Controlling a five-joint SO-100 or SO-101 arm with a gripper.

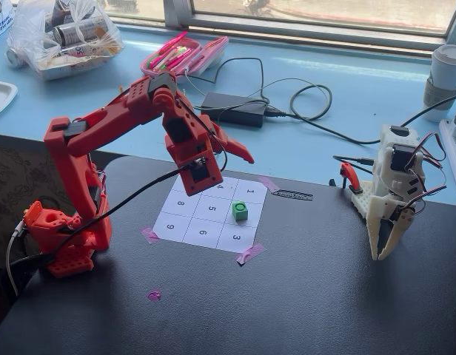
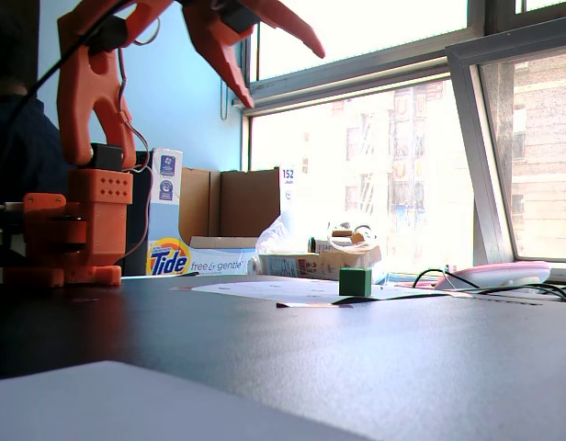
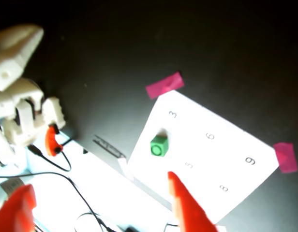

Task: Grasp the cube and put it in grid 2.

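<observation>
Gripper [image 1: 239,151] raised above the numbered sheet [image 1: 185,229], jaws spread wide and empty. Cube [image 1: 240,211] sitting on grid 2 [image 1: 243,203], covering its digit. Blue table washed out by glare in the wrist view.

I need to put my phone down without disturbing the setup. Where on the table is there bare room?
The dark tabletop is bare in front of the numbered sheet, and between the sheet and the white arm. Only a pink tape scrap and a flat black slotted piece lie there. It is crowded behind: cables, a black power brick, a pink case.
</observation>
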